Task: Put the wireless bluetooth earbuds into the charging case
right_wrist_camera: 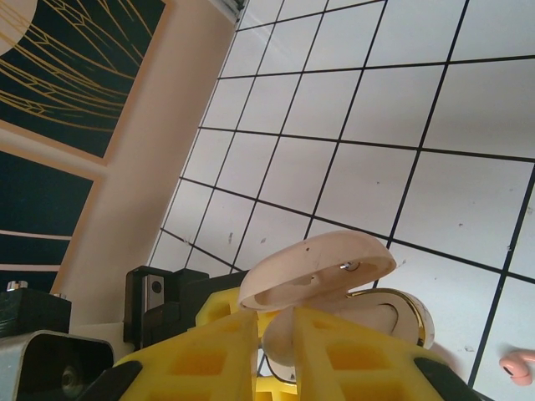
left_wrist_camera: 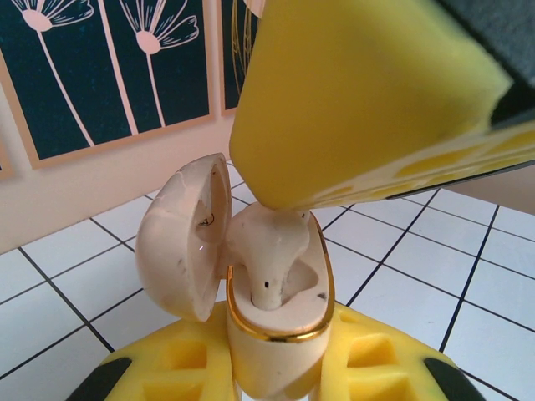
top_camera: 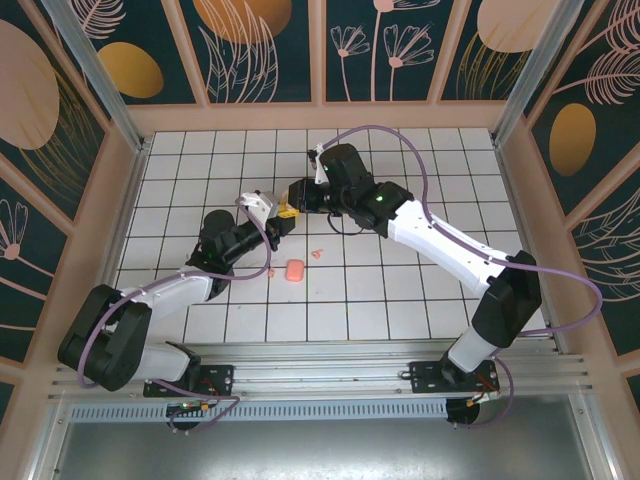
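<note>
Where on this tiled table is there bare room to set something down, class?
Free: the far-left tiles between the back wall and the white left arm; the far-right tiles beyond the white right arm; the near tiles between both arms. Crowded: mid-table, where both yellow fingers meet at the cream gold-rimmed charging case, with a salmon-pink rounded-square box and tiny pink earbud nearby.

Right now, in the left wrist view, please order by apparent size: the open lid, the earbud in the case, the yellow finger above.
1. yellow finger, perhaps only nearer the camera
2. open lid
3. earbud, partly hidden
</note>
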Robot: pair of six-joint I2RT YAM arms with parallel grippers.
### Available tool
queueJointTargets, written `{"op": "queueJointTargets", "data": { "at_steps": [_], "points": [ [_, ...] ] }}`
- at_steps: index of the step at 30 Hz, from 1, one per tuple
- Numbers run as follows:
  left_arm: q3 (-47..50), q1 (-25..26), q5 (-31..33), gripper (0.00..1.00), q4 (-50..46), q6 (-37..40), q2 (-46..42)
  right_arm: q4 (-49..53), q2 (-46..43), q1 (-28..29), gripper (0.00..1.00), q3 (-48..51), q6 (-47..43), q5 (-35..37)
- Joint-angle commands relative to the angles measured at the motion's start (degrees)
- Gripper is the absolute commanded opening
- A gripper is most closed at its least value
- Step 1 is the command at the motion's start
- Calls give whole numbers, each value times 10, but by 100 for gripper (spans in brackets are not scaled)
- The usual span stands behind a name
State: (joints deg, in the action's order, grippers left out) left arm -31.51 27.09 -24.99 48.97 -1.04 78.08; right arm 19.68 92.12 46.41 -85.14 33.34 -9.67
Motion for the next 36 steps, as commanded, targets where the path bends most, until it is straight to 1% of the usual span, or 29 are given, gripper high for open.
{"op": "queueJointTargets", "data": {
  "at_steps": [1,9,15,19,27,36],
  "points": [
    [-11,3,-1,13,17,10,-11,20,-2,9,19,-9,1,18],
    [-16,3,-9,13,12,9,-10,11,-19,10,20,33,30,33],
    [-17,3,-11,13,0,11,-18,-1,-37,10,23,46,35,36],
    [-15,3,-12,13,1,10,-20,-19,-47,10,30,49,36,38],
    [-7,3,-16,13,-4,12,-26,-51,-70,9,37,63,38,48],
    [-19,3,-39,14,-7,5,-13,-117,-107,-3,39,103,31,44]
  ]
}}
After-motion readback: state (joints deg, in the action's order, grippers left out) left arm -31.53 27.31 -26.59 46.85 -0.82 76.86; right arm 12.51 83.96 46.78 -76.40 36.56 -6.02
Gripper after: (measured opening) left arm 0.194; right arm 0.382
